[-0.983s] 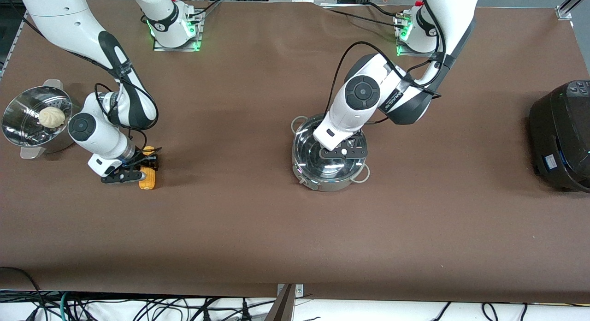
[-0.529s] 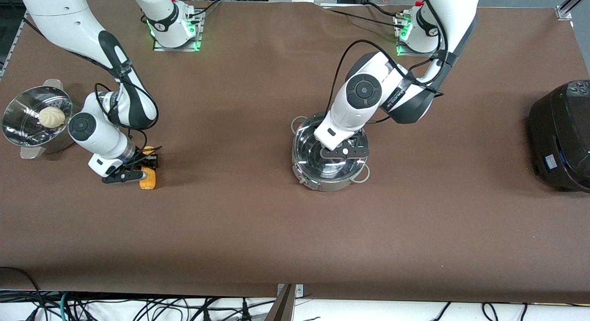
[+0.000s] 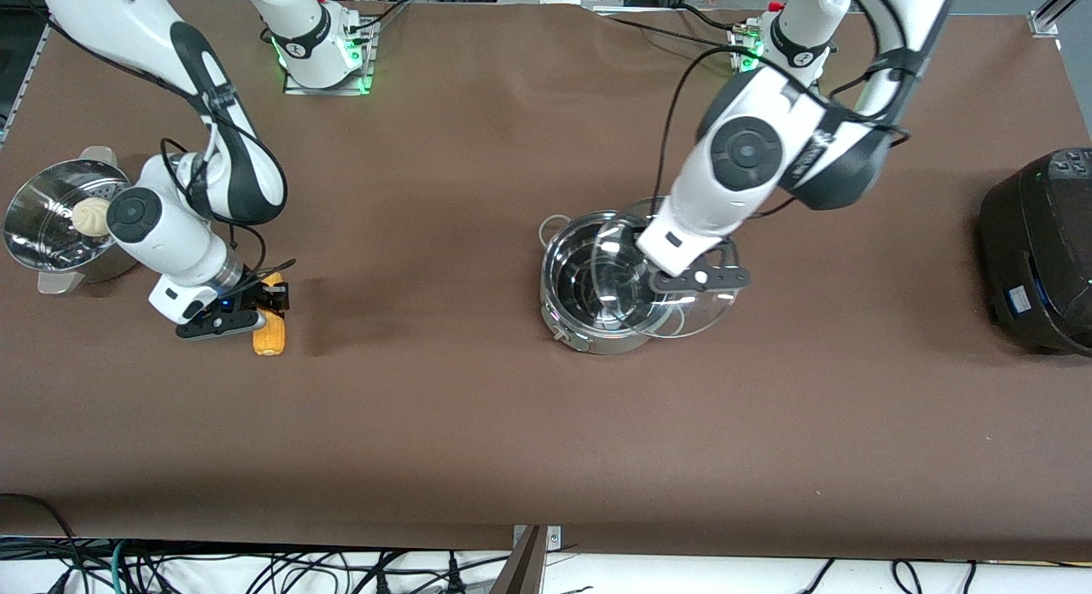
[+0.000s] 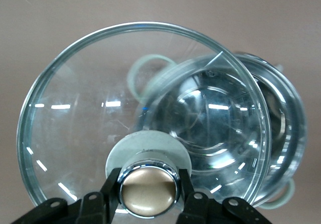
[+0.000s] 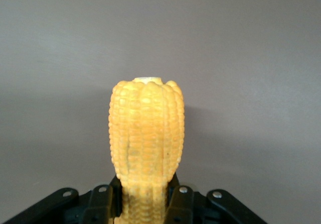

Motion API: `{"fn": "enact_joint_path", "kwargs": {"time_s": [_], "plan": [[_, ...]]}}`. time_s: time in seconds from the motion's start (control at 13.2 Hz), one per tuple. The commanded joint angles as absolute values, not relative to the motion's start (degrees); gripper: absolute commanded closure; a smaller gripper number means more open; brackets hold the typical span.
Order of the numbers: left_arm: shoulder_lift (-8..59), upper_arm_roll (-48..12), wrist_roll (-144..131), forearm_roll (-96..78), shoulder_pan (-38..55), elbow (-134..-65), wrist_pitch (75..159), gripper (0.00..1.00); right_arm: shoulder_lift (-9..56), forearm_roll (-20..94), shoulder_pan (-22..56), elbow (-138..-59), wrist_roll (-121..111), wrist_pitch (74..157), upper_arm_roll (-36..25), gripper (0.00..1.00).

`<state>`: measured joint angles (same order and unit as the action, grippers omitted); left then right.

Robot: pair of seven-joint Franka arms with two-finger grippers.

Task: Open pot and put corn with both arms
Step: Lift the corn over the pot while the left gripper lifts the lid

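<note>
The steel pot stands mid-table, uncovered on the side toward the right arm's end. My left gripper is shut on the tan knob of the glass lid, holding the lid raised and shifted off the pot toward the left arm's end. My right gripper is shut on one end of the yellow corn, which it holds just above the table. In the right wrist view the corn sticks out from between the fingers.
A perforated steel steamer basket with a white bun stands at the right arm's end of the table. A black cooker stands at the left arm's end.
My left gripper lifted the lid off the pot and carried it toward the left arm's end. My right gripper rose slightly with the corn.
</note>
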<state>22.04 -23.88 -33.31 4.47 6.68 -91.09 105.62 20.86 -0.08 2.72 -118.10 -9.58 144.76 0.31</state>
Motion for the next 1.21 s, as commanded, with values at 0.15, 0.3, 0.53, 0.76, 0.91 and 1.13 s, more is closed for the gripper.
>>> {"fn": "enact_joint_path", "kwargs": {"time_s": [0.15, 0.3, 0.53, 0.76, 0.91, 1.13], "plan": [[17.32, -21.90, -17.27, 3.08, -0.60, -95.96, 103.71, 1.00, 15.47, -0.26, 2.64, -109.80, -1.08, 126.60, 7.28, 1.00], [16.27, -18.13, -8.92, 3.08, -1.49, -97.46, 103.71, 1.00, 15.21, -0.35, 2.64, -104.62, 6.64, 120.53, 13.06, 1.00], [16.26, -12.59, 1.11, 2.90, -2.63, -100.10, 105.46, 1.00, 16.43, -0.53, 7.01, -96.79, 17.11, 115.50, 17.66, 1.00], [16.26, -9.07, 9.03, 0.89, -3.51, -104.49, 110.73, 1.00, 22.21, -0.96, 15.09, -87.58, 25.98, 112.86, 17.58, 1.00], [16.44, -6.51, 13.51, -3.84, -3.60, -108.96, 116.42, 1.00, 29.32, -5.51, 20.80, -77.23, 33.63, 108.74, 17.58, 1.00], [17.66, -5.98, 15.56, -3.70, -3.60, -116.96, 128.10, 1.00, 41.09, -7.56, 30.11, -59.82, 43.03, 104.95, 15.74, 1.00]]}}
